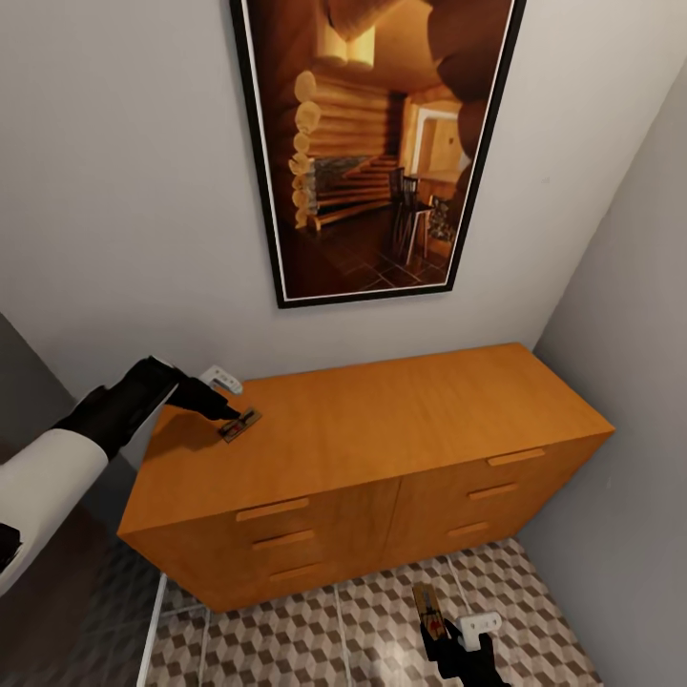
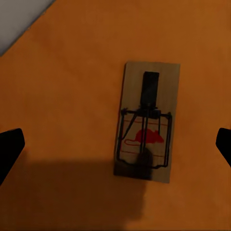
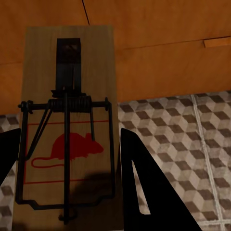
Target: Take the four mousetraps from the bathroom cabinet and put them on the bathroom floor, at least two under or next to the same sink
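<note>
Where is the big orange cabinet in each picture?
Head view: the cabinet stands in the middle, against the wall under the framed picture.
Left wrist view: its flat top lies all around a mousetrap.
Right wrist view: its drawer fronts show behind the other mousetrap, held in the right claw.
Shared landmark: the cube-patterned floor below its drawers, in the head and right wrist views.

**Small tiled corner with a big cabin picture**

Plain pale walls (image 1: 124, 210) meet in a corner on the right side. A tall black-framed picture (image 1: 372, 143) of a log cabin interior hangs on the back wall. Below it the tiles have that brown and beige cube print, with a soft glare on them near the bottom.
</note>
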Tool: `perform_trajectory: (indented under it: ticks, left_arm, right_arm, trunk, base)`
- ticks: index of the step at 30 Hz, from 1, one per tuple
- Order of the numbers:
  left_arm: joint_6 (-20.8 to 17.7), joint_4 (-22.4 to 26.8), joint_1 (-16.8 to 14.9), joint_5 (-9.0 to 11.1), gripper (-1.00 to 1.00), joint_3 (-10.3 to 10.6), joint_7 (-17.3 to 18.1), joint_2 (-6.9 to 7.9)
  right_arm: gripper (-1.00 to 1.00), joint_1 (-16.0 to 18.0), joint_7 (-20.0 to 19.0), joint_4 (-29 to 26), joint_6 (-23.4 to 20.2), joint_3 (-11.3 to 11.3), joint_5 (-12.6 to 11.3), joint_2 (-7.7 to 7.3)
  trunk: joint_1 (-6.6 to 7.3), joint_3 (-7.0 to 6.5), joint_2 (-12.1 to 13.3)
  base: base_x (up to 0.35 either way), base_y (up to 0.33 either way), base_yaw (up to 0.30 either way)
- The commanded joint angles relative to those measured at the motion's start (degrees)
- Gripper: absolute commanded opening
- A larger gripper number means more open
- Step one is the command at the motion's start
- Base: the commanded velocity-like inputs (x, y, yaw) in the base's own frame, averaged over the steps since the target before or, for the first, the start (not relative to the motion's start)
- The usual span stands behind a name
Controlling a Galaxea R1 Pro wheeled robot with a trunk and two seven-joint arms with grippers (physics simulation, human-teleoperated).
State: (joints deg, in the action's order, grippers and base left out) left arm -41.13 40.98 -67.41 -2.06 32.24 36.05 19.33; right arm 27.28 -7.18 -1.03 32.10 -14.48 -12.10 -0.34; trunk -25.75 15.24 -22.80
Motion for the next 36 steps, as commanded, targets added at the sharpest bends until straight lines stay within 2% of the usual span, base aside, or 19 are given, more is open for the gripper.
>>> perform_trajectory:
  ticks: [1,4,8,36]
  left_arm:
    - [-0.1,0.0,-0.1,-0.2,1.0,0.4,0.2,0.04]
    - [-0.1,-0.3,-0.1,-0.2,1.0,1.6,0.2,0.02]
    - [-0.1,-0.6,-0.1,-0.2,1.0,2.2,0.2,0.01]
    - [-0.1,-1.7,0.0,-0.2,1.0,2.5,0.2,-0.86]
  right_arm:
    - [-1.0,0.1,-0.6,0.1,0.2,-0.3,-0.8,-0.01]
    - [-1.0,0.1,-0.6,0.1,0.2,-0.3,-0.8,-0.01]
    - [-1.0,0.1,-0.6,0.1,0.2,-0.3,-0.8,-0.01]
    - [-1.0,0.1,-0.6,0.1,0.2,-0.3,-0.8,-0.01]
  trunk:
    - [-0.03,0.15,-0.1]
    - [-0.03,0.28,-0.1]
    - [-0.03,0.43,-0.1]
    - [-0.03,0.96,-0.1]
  base:
    - [0.0,0.0,0.0]
    - [0.0,0.0,0.0]
    - [0.0,0.0,0.0]
    - [0.0,0.0,0.0]
